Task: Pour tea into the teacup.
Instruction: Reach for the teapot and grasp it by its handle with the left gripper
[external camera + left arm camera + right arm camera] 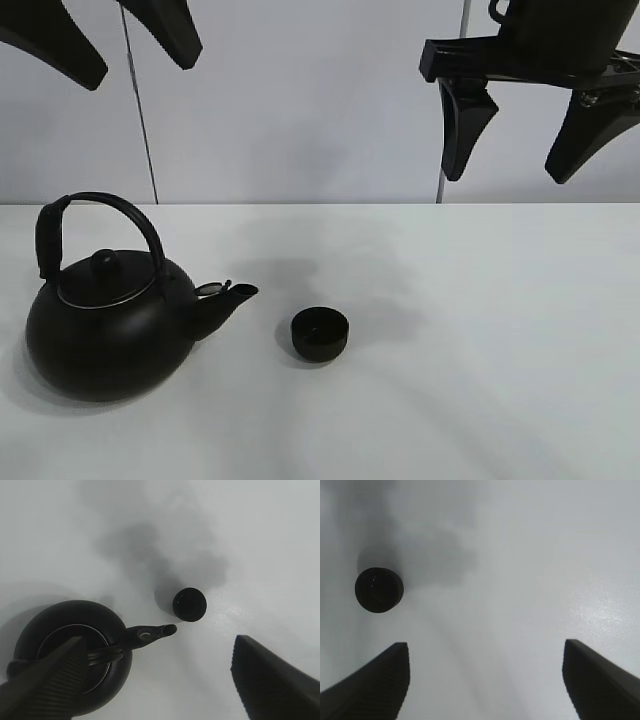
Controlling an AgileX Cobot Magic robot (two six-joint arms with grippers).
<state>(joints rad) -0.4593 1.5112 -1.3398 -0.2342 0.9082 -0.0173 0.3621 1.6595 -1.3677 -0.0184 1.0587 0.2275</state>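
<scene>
The teacup [320, 334], small, round and black, stands on the white table near its middle. It also shows in the left wrist view as the teacup [189, 604] and in the right wrist view as the teacup [379, 589]. To its left sits the big black kettle [105, 315], handle arched up, spout pointing at the cup; from above, the kettle [75, 660] shows its lid. My left gripper [125, 40] hangs open high above the kettle. My right gripper [525, 125] hangs open high over the table's right side. Both hold nothing.
The white table [480, 330] ends at a pale back wall [300, 100]. A thin dark cable [140, 120] and a pale vertical pole [455, 100] run down the wall. Soft arm shadows lie around the cup.
</scene>
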